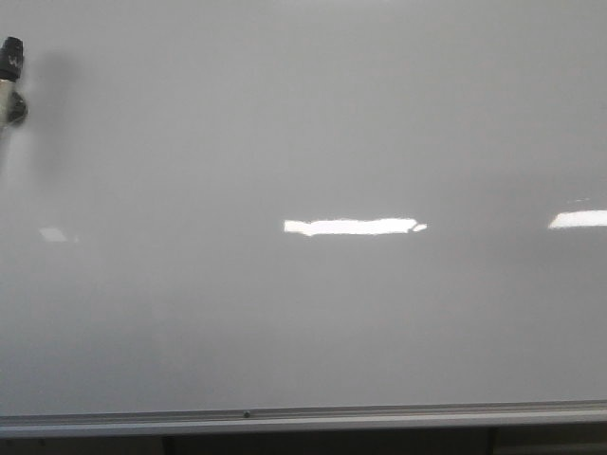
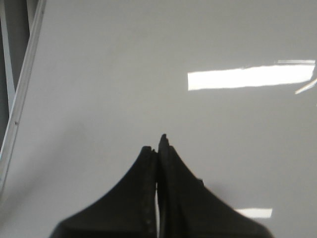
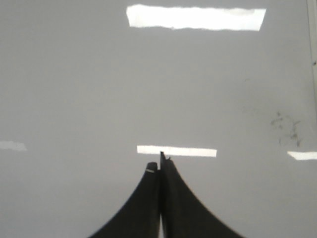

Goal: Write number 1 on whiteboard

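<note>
Grey smudges, perhaps, on whiteboard (image 3: 74,89)

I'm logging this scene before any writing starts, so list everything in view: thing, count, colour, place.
whiteboard: one, glossy pale grey-white, fills nearly the whole front view; no number 1 on it yet.
metal strip: one, silver, along the whiteboard's bottom edge.
light reflections: several, bright white rectangles, on the board's surface, one near the middle and one at the right edge.
faint smudges: a small patch, dark grey, on the board in the right wrist view.
black-and-cream object: one, at the far left edge of the front view, in front of the board; what it is cannot be told.
left pincer: one, black, fingers closed together, holding nothing, over the board.
right pincer: one, black, closed, empty, over the board.
</note>
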Robot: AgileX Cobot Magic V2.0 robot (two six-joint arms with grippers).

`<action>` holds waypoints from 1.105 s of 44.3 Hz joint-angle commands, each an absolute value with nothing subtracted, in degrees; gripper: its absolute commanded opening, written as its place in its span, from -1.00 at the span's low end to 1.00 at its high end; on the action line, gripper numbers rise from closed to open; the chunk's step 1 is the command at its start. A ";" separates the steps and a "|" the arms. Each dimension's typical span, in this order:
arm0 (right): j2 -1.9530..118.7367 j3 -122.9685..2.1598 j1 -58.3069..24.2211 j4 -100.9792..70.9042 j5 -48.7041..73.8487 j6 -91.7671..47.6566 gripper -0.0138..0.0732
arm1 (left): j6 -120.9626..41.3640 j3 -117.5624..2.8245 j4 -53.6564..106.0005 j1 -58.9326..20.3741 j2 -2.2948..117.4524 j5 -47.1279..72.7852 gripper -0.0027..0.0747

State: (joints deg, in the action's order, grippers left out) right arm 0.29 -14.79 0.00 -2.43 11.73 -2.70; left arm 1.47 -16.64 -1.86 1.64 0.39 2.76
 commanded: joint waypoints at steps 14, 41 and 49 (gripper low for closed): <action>18.75 -37.84 0.00 -1.91 27.51 -3.06 -0.84 | 1.65 -42.52 -1.25 1.32 17.65 25.42 -0.98; 35.76 -38.61 0.00 -1.91 34.54 -3.06 -0.84 | 1.65 -38.44 -1.25 1.32 28.82 30.80 -0.98; 37.92 -38.61 0.00 -1.91 34.54 -3.06 -0.81 | 1.65 -38.44 -1.25 1.32 29.90 31.44 -0.98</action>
